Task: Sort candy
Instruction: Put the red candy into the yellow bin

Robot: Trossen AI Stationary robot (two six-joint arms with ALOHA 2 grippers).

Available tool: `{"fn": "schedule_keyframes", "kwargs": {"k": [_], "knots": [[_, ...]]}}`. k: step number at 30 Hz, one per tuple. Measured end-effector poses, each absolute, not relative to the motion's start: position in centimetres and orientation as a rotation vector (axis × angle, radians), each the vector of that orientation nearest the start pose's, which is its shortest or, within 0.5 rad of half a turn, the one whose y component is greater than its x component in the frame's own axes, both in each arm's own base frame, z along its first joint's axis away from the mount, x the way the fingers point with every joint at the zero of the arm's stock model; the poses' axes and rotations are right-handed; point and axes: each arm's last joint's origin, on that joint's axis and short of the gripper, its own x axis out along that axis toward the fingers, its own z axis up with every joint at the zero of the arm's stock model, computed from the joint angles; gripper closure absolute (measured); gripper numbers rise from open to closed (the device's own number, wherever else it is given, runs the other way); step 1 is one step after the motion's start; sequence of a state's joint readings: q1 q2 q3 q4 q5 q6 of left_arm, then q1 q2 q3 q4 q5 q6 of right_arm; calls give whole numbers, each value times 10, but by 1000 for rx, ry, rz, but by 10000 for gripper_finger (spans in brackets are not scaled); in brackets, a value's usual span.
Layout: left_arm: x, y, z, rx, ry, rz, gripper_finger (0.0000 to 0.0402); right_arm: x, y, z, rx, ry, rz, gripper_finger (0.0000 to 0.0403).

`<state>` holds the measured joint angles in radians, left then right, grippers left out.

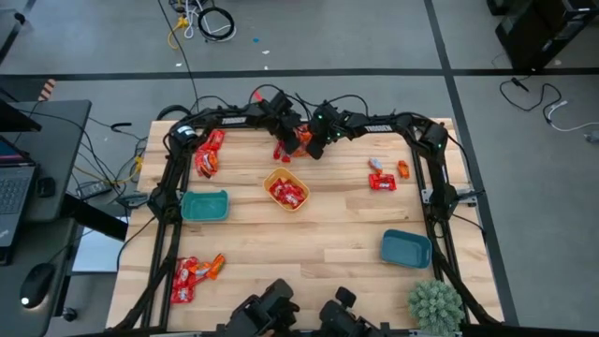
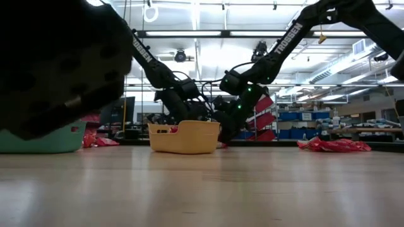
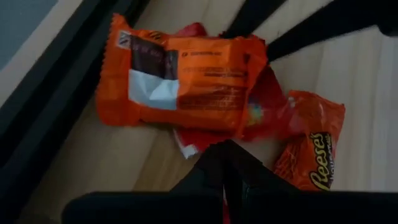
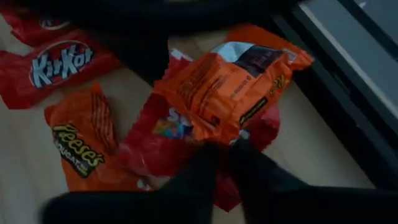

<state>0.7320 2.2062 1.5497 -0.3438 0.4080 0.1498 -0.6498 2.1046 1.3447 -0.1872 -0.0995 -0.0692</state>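
Step in hand, as we judge it: a pick from the small pile of shiny red and orange wrapped candy (image 1: 290,142) at the far edge of the wooden table (image 1: 318,234), just beyond the yellow bowl (image 1: 286,190).

Both arms reach in over this pile from the left and right rails. The left gripper (image 3: 225,163) sits low, its dark fingers shut together, tips on a red wrapper under the large orange candy packet (image 3: 180,78); we cannot tell whether that wrapper is actually pinched. The right gripper (image 4: 222,148) comes at the same pile from the opposite side, fingers drawn almost together at the edge of the orange packet and the red wrapper (image 4: 168,134) beneath it; a firm hold is not clear to us.

Elsewhere: the yellow bowl already holds red candies; more candy lies by the left rail (image 1: 208,153), at the near left corner (image 1: 192,273) and near the right rail (image 1: 382,176). The teal bowl (image 1: 204,205) and the blue bowl (image 1: 405,248) look empty from above.

Next move, in our view: lift only one wrapper, since the pieces overlap, then carry it to the matching bowl. Risk: dragging neighbours along.
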Motion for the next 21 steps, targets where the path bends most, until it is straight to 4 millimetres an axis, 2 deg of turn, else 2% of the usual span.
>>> {"fn": "schedule_keyframes", "kwargs": {"k": [2,9,15,18,21], "knots": [[344,301,139,-406,855,245,401,343,-257,128,273,917,-469,392],[331,306,177,-372,800,283,401,333,-252,140,251,1012,-509,401],[321,301,224,-281,716,294,401,319,-241,181,247,1024,-517,403],[315,294,248,-234,675,292,401,314,-228,203,236,1027,-503,403],[306,283,264,-193,614,287,401,313,-212,225,208,996,-477,403]]}}
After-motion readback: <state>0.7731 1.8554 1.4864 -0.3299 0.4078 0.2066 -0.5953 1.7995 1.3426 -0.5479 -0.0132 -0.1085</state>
